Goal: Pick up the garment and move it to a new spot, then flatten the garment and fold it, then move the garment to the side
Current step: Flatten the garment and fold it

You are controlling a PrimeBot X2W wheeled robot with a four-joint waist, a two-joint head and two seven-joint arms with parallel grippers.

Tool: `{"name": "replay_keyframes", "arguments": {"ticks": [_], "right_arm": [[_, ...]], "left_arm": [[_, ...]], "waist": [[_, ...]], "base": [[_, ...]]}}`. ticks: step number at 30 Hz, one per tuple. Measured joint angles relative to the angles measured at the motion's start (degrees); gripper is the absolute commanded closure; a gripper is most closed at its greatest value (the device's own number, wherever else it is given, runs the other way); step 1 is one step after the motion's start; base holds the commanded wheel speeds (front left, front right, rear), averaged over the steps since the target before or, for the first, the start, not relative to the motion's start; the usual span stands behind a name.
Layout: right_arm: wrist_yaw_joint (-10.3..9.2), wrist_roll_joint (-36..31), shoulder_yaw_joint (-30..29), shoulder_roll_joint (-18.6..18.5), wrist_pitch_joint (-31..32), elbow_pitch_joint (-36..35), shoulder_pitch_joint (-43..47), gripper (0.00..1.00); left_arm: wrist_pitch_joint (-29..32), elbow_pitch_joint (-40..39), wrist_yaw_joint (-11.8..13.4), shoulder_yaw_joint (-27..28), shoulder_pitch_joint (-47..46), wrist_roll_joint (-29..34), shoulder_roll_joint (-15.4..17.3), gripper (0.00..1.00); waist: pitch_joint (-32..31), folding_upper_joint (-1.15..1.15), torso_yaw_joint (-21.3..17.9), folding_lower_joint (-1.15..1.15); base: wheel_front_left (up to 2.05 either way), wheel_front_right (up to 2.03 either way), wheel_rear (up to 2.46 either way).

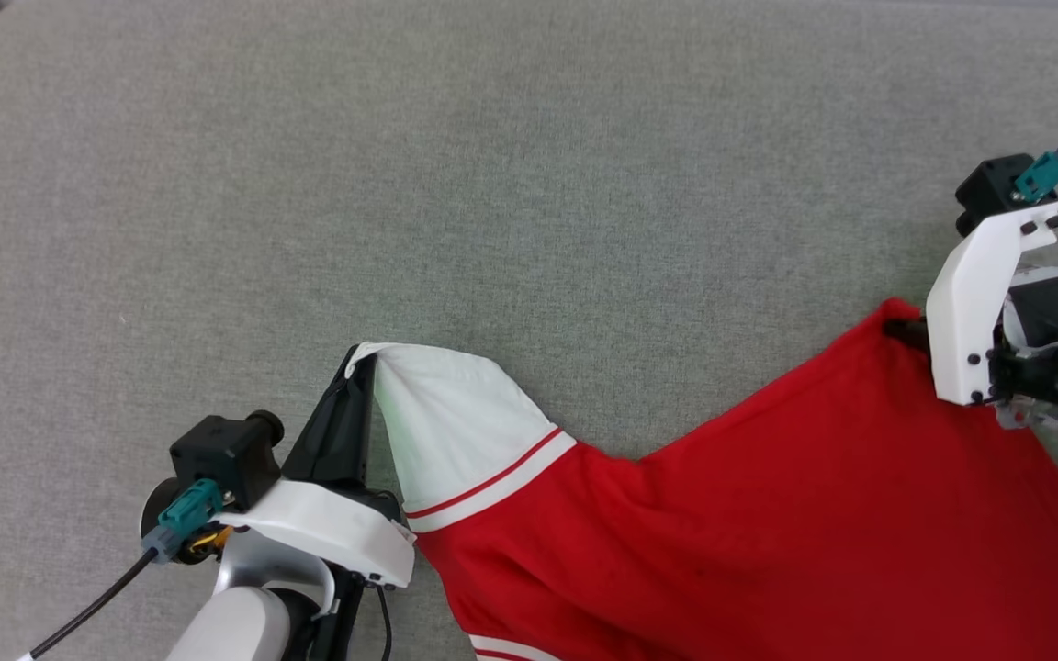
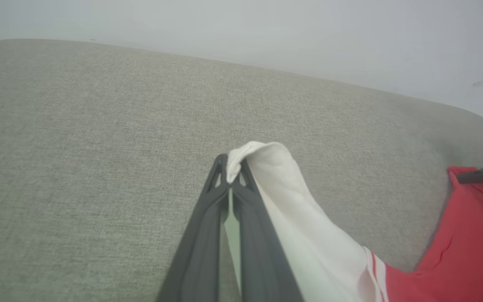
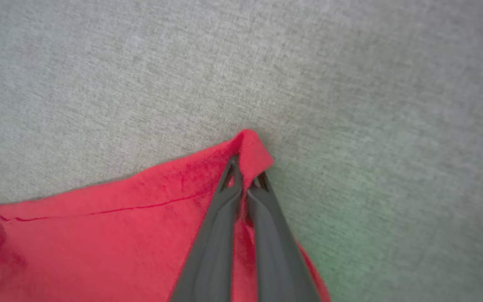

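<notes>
- In the head view, a thin red sports-jersey garment lies across the lower right of a grey woven fabric surface and runs off the bottom edge.
- Its white sleeve, edged with red-and-white striped trim, is drawn up to a peak on the left side.
- The left gripper has two long dark fingers on a white-shelled wrist. It reaches in from the lower left, its fingers clenched on the very tip of that sleeve.
- The right gripper sits at the right edge, mostly hidden behind its white bracket. Its dark fingertips meet the garment's upper red corner, which is pulled to a point there.
- The garment's upper edge dips between the two held points.
- In the left wrist view, the two dark fingers are pressed together with a bunched fold of white sleeve pinched between their tips.
- The sleeve drapes over the right-hand finger and trails down to the striped trim and the red body at the lower right.
- At the far right edge, a dark finger of the other arm touches the red corner.
- A pale wall stands beyond the rounded far edge of the surface.
- In the right wrist view, slightly blurred, the right gripper's fingers are closed on a folded red corner of the garment.
- Red cloth with a thin seam line spreads away to the lower left.
- Grey surface lies all around it, with a faint green tint at the right.
</notes>
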Motion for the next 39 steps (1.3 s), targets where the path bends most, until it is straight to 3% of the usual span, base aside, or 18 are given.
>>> {"name": "replay_keyframes", "arguments": {"ticks": [10, 22, 32, 39], "right_arm": [[0.09, -0.64, 1.57, -1.13, -11.50, 1.80, 1.25, 1.00], [0.09, -5.36, 1.42, -0.34, -23.45, 4.46, -2.22, 1.00], [0.10, -8.03, 1.31, 0.26, -30.40, 7.51, -13.92, 1.00], [0.10, -9.31, 0.10, 0.14, -37.05, 8.55, -24.43, 1.00]], "left_arm": [[-0.38, 2.88, -0.74, 2.49, -0.99, -1.66, 2.09, 1.00], [-1.56, 11.79, -4.11, 6.03, -15.63, -2.24, 4.93, 1.00], [-3.68, 26.20, -8.76, 6.91, -36.61, -1.98, 5.15, 1.00], [-5.03, 33.40, -9.82, 6.77, -52.64, 0.49, 6.32, 1.00]], "waist": [[-7.47, 0.00, -1.33, 0.00], [-17.13, 0.00, -6.47, -0.02], [-15.14, 0.00, -9.40, -0.02], [-9.58, 0.00, -10.00, -0.01]], "base": [[0.00, 0.00, 0.00], [0.00, 0.00, 0.00], [0.00, 0.00, 0.00], [0.00, 0.00, 0.00]]}}
